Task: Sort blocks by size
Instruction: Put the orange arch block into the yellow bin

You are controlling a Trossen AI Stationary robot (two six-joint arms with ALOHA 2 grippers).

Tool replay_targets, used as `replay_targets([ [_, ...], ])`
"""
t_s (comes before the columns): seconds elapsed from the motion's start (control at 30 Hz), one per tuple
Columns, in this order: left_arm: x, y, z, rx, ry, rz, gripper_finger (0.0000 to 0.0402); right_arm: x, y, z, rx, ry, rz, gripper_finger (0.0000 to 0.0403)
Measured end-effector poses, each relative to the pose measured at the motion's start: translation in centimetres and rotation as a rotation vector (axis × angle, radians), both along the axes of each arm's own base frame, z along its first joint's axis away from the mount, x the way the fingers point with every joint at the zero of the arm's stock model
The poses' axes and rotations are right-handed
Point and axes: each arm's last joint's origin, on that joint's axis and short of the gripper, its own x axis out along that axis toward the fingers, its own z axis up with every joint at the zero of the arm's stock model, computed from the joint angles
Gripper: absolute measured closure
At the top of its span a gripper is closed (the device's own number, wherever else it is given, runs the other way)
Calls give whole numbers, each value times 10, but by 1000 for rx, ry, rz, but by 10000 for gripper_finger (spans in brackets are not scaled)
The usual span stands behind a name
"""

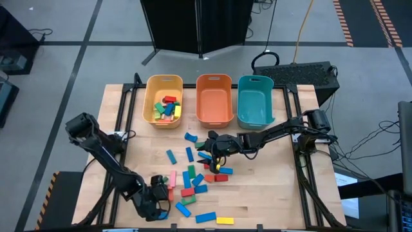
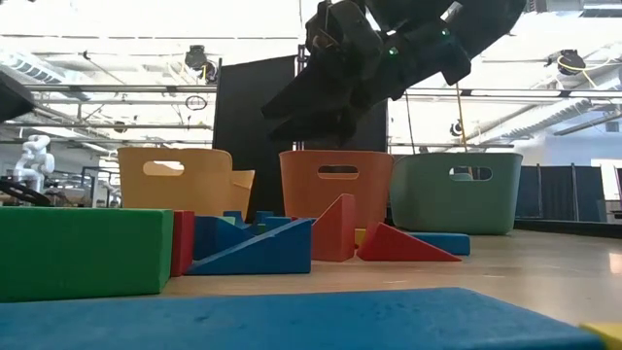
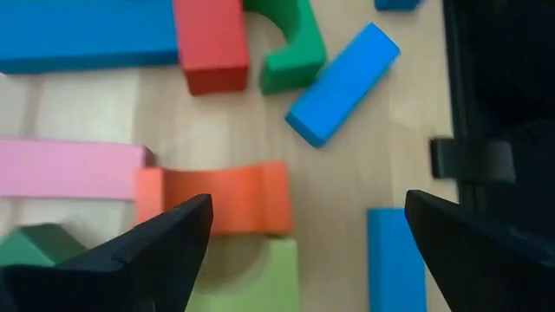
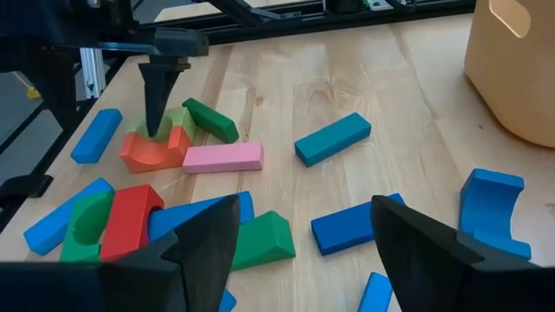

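yellow bin (image 1: 150, 96) alone holds blocks (image 1: 167, 109).

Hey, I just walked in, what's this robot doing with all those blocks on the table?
It is sorting wooden blocks into bins. The yellow bin already holds several blocks; the orange bin and the teal bin look empty. The left gripper is low at the table's near edge, open over an orange arch block. The right gripper hovers open above the scattered pile mid-table, holding nothing.

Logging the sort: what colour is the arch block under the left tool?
Orange arch block, clearest in the left wrist view.
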Motion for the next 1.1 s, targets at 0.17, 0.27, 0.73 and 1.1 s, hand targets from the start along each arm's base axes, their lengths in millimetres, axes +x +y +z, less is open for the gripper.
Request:
replay_targets([
  [0.17, 6, 6, 0, 4, -2, 30, 20, 0, 0, 0, 4, 0, -2, 156],
  [0.27, 7, 8, -1, 13, 4, 35, 20, 0, 0, 0, 4, 0, -2, 156],
  [0.73, 8, 13, 2, 98, 24, 36, 20, 0, 0, 0, 6, 1, -3, 156],
  [1.1, 5, 18, 0, 211, 18, 4, 20, 0, 0, 0, 6, 5, -3, 156],
])
